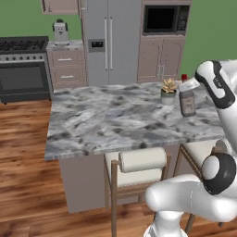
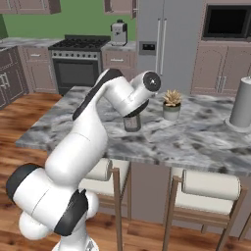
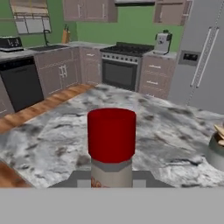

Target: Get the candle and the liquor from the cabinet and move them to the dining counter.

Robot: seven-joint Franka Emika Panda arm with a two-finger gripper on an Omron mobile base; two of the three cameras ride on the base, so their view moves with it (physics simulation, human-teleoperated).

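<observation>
End effector (image 3: 111,181) clamped on the liquor (image 1: 187,98) — bottle held just above the counter (image 1: 111,120) at right of the left base frame, just beside a potted succulent (image 1: 168,90); red cap (image 3: 111,134) centre of the hand frame.

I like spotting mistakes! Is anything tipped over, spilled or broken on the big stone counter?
Nothing stands out. The liquor is just above the dining counter with its red cap on, held by the gripper. The potted succulent beside it is upright, and nothing is spilled.
</observation>
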